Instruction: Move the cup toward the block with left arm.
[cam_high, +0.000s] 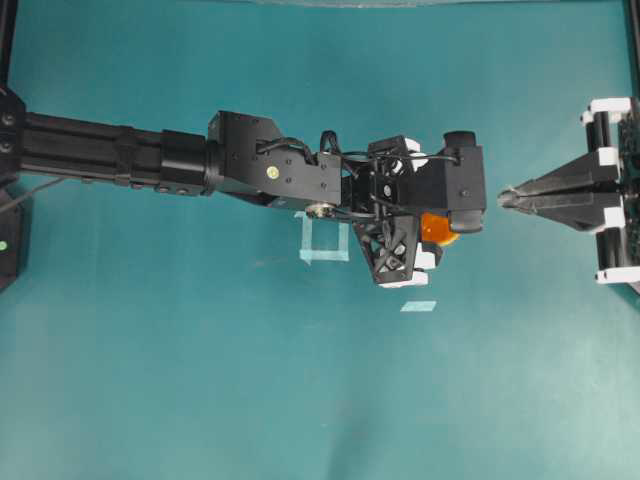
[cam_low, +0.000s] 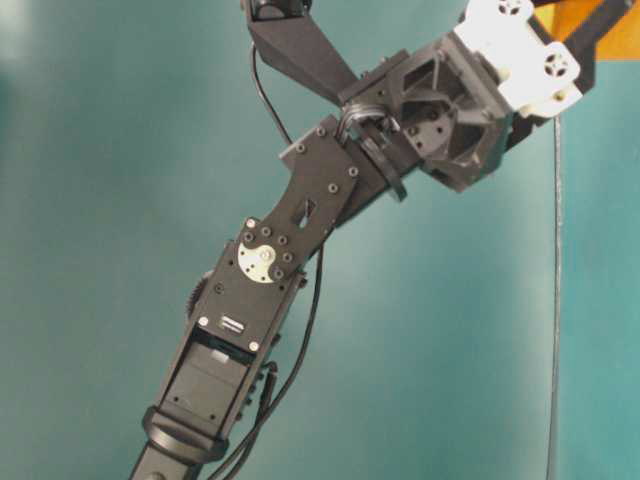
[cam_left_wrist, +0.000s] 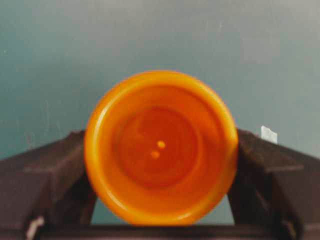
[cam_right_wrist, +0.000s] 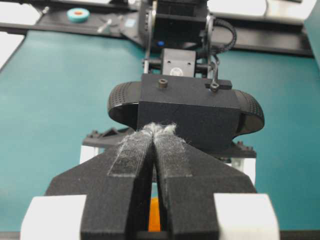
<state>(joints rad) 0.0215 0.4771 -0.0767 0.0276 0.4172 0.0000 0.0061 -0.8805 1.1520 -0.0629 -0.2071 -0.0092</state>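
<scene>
The orange-yellow cup (cam_left_wrist: 160, 150) sits between the two dark fingers (cam_left_wrist: 50, 172) of my left gripper (cam_left_wrist: 160, 167), which is shut on its sides; its open mouth faces the wrist camera. In the overhead view the cup (cam_high: 437, 230) peeks out under the left gripper (cam_high: 448, 222), just right of the table's middle. It also shows at the top right of the table-level view (cam_low: 605, 25). My right gripper (cam_high: 503, 198) is shut and empty, pointing at the left gripper from a short gap away; its fingertips (cam_right_wrist: 159, 129) meet. The block is hidden. An orange sliver (cam_right_wrist: 154, 215) shows between the right fingers; I cannot tell what it is.
A pale tape square outline (cam_high: 322, 245) lies under the left wrist. A pale tape strip (cam_high: 418, 306) lies in front of the left gripper and shows in the left wrist view (cam_left_wrist: 268, 134). A blue tape roll (cam_right_wrist: 78, 15) lies beyond the table's far end.
</scene>
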